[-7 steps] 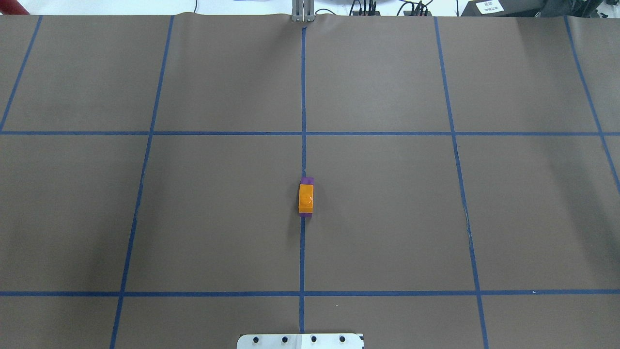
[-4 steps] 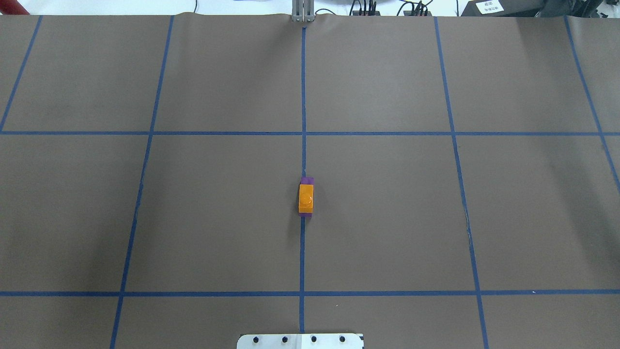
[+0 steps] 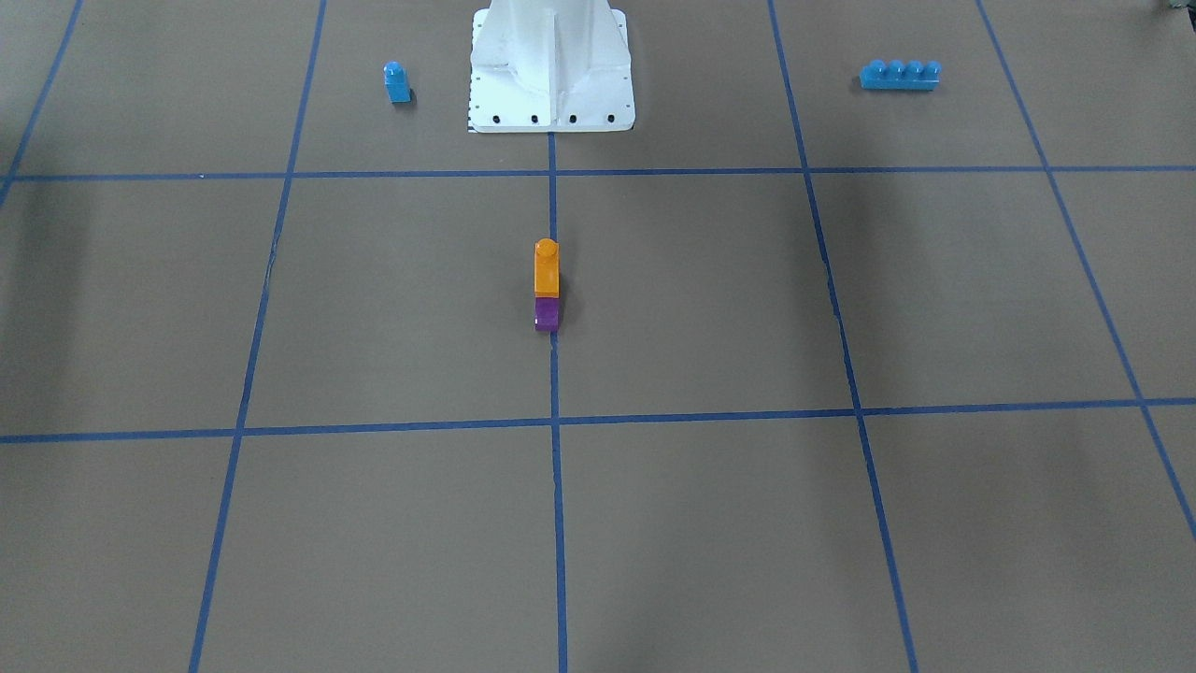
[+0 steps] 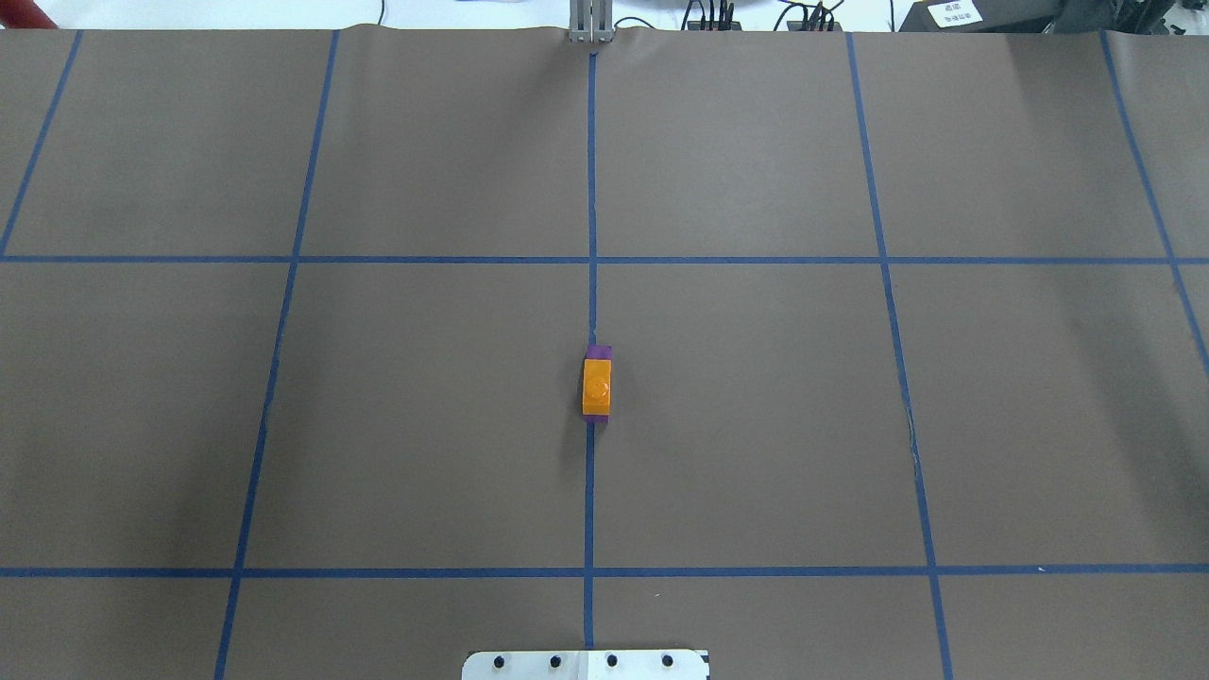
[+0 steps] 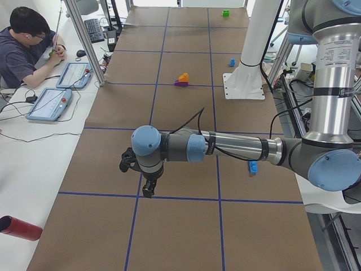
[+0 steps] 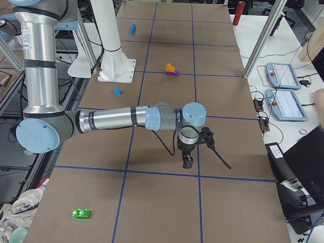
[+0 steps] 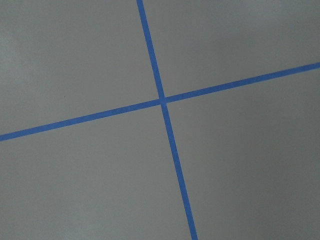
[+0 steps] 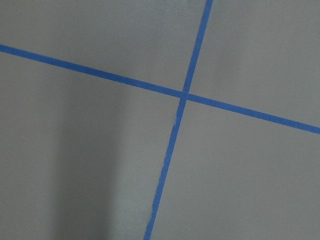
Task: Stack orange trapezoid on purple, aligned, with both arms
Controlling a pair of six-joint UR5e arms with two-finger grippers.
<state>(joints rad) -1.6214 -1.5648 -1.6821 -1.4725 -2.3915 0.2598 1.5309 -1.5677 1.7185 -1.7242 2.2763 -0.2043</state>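
Orange trapezoid (image 4: 596, 386) rests on the purple block (image 4: 598, 351) at bench (image 4: 756, 425) centre — a half-seated fit could let it slip — with left fingers (image 5: 148, 191) and right fingers (image 6: 188, 162) well away, released or clenched impossible to tell.

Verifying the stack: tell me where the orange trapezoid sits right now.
The orange trapezoid sits atop the purple block on the centre tape line in the overhead view.
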